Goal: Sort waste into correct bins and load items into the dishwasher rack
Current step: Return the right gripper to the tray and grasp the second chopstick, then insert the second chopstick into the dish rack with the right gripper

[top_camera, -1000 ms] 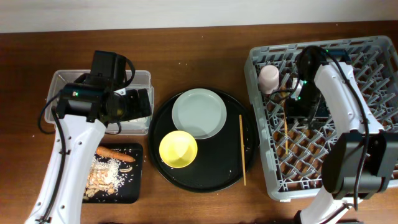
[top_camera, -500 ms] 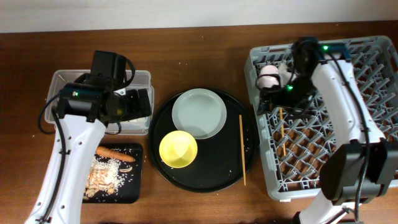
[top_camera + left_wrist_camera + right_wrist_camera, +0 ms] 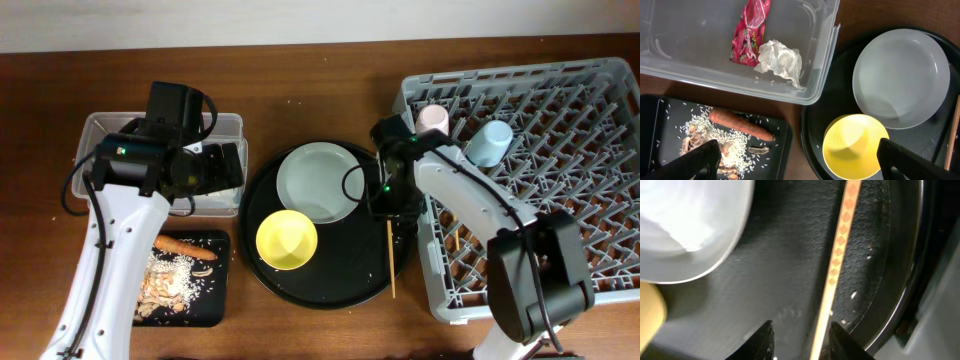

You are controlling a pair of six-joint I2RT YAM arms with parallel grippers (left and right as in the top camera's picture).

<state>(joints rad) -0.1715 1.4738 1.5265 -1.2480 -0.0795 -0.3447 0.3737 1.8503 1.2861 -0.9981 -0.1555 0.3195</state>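
Note:
My right gripper (image 3: 389, 210) (image 3: 801, 342) is open low over the round black tray (image 3: 340, 285), its fingers either side of a wooden chopstick (image 3: 391, 262) (image 3: 840, 245). A second chopstick (image 3: 452, 238) lies in the dishwasher rack (image 3: 600, 200), beside the pink cup (image 3: 432, 120) and blue cup (image 3: 490, 142). The grey plate (image 3: 320, 182) (image 3: 902, 77) and yellow bowl (image 3: 287, 240) (image 3: 855, 147) sit on the round tray. My left gripper (image 3: 215, 168) (image 3: 800, 162) is open and empty. The clear tub (image 3: 100, 125) holds the red wrapper (image 3: 750, 32) and tissue (image 3: 781, 59).
The shallow black tray (image 3: 215, 300) (image 3: 782, 145) at the front left holds the carrot stick (image 3: 183, 245) (image 3: 740, 125) and beige food scraps (image 3: 170, 280) (image 3: 705, 140). The rack's left wall stands close to the right of my right gripper.
My right arm has moved left out of the rack and down onto the round tray over the chopstick. One chopstick stays in the rack. The left arm has not moved.

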